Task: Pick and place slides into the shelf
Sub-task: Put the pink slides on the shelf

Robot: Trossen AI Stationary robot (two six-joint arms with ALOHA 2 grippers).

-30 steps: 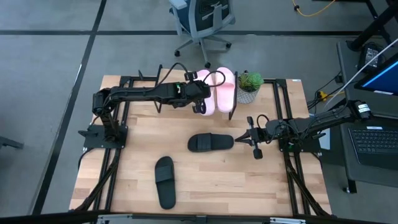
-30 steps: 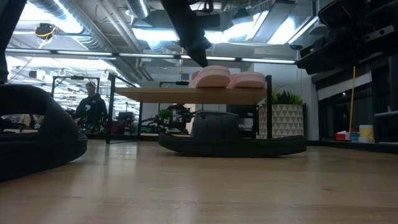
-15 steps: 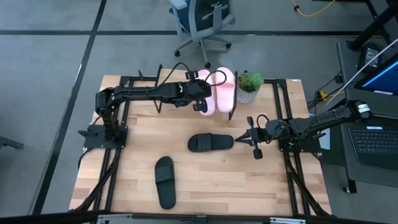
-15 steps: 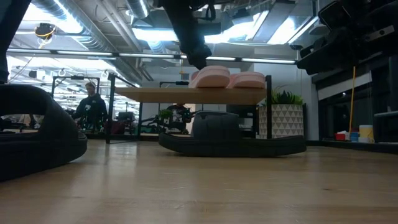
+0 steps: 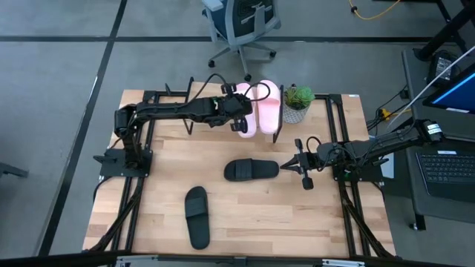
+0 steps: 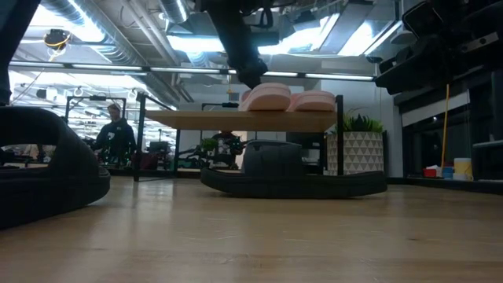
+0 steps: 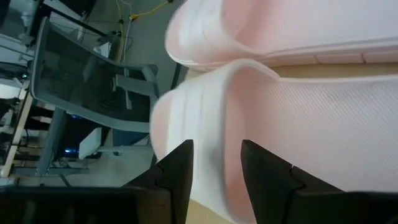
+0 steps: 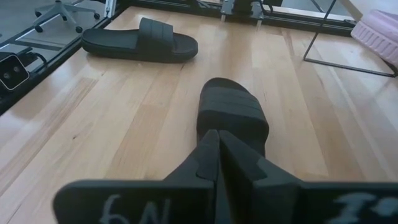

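Two pale pink slides [image 5: 269, 107] lie side by side on the shelf [image 6: 236, 120] at the table's far side, soles down on its plank. My left gripper [image 7: 217, 149] is open at the left pink slide [image 7: 292, 118], one finger on either side of that slide's rim. Two black slides lie on the table, one at the middle [image 5: 251, 170] and one nearer the front [image 5: 197, 215]. My right gripper [image 8: 217, 155] is shut and hovers just right of the middle black slide [image 8: 233, 115], pointing at it. My left gripper's fingers [image 7: 177, 174] stand slanting down at the left pink slide's rim [image 7: 214, 124], which shows between them. I cannot tell whether they touch it. The slide lies flat on the shelf's plank.
A potted plant [image 5: 297, 104] stands right of the shelf at the table's far edge. Black frame rails [image 5: 137, 200] run along the table's left and right sides. Bare wood lies around the black slides. A person [image 6: 116, 134] stands far off in the room.
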